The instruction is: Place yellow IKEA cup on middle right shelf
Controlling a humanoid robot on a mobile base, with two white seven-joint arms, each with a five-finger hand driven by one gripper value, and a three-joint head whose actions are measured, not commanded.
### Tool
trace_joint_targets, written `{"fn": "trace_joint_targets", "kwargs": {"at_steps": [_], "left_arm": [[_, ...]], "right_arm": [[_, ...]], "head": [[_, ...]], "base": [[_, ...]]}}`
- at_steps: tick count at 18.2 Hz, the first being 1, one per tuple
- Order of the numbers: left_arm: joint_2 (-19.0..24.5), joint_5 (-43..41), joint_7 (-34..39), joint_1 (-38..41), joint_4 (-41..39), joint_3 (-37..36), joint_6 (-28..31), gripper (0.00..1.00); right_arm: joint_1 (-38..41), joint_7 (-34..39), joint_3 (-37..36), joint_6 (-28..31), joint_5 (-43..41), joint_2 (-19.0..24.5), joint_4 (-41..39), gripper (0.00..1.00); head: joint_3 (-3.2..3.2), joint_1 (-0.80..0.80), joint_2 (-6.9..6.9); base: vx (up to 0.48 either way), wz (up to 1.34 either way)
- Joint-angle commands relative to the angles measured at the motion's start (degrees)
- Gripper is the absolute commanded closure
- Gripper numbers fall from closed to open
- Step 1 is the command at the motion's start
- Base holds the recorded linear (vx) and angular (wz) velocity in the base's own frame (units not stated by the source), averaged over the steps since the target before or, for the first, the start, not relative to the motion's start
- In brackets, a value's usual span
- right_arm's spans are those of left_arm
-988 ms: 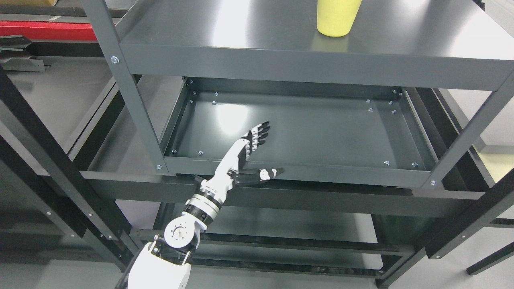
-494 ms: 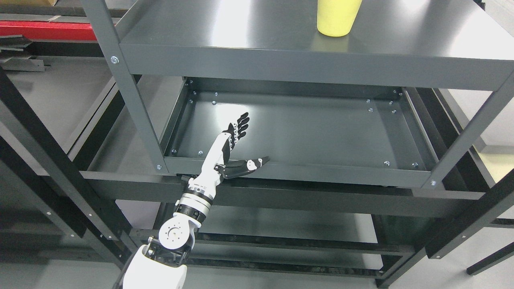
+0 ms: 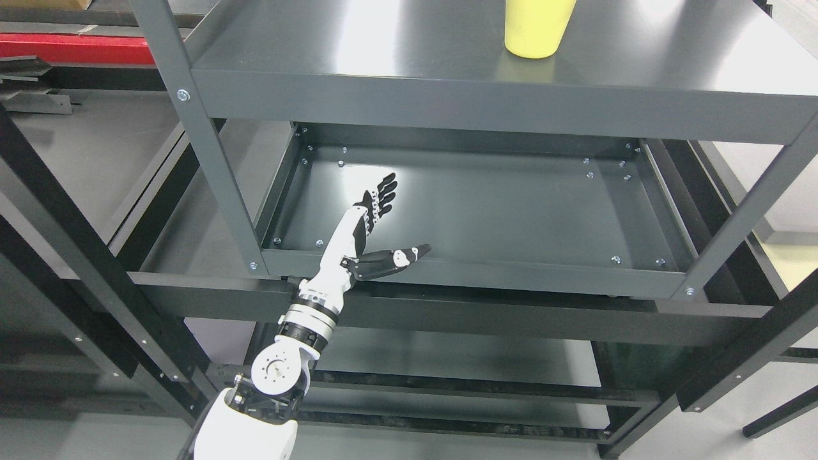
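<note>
A shift to the left is the main change here: the left hand [image 3: 369,233], which a second ago reached further right over the lower tray shelf [image 3: 486,211], has moved toward the left, and in the last half second it has barely moved, so the shift seems nearly finished. Its fingers [image 3: 382,191] are stretched out straight and the thumb [image 3: 399,257] juts to the right across the tray's near rim; the hand is wide and holds nothing. The yellow cup [image 3: 537,29] stands upright on the upper shelf [image 3: 396,70], a little right of the middle, near its front edge, well apart from the hand and untouched through all three moments, its top cut off by the picture's upper edge. The right arm does not show at all. Judging from this, the cup has either already been set down where it was meant to go, with the arm now shifting left, or a fresh reach upward and to the right is needed; the pictures alone cannot settle which shelf counts as the middle one.
</note>
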Motion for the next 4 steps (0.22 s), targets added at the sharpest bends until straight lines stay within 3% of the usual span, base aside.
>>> {"fn": "trace_joint_targets", "kwargs": {"at_steps": [1, 4], "left_arm": [[0.9, 0.1, 0.0, 0.1, -1.1, 0.0, 0.2, 0.02], [0.9, 0.1, 0.0, 0.0, -1.1, 0.2, 0.3, 0.02]], "right_arm": [[0.8, 0.0, 1.0, 0.0, -1.4, -1.0, 0.0, 0.01], [0.8, 0.0, 1.0, 0.0, -1.4, -1.0, 0.0, 0.01]], "head": [[0.0, 0.0, 0.0], [0.0, 0.0, 0.0]], "base": [[0.0, 0.0], [0.0, 0.0]]}}
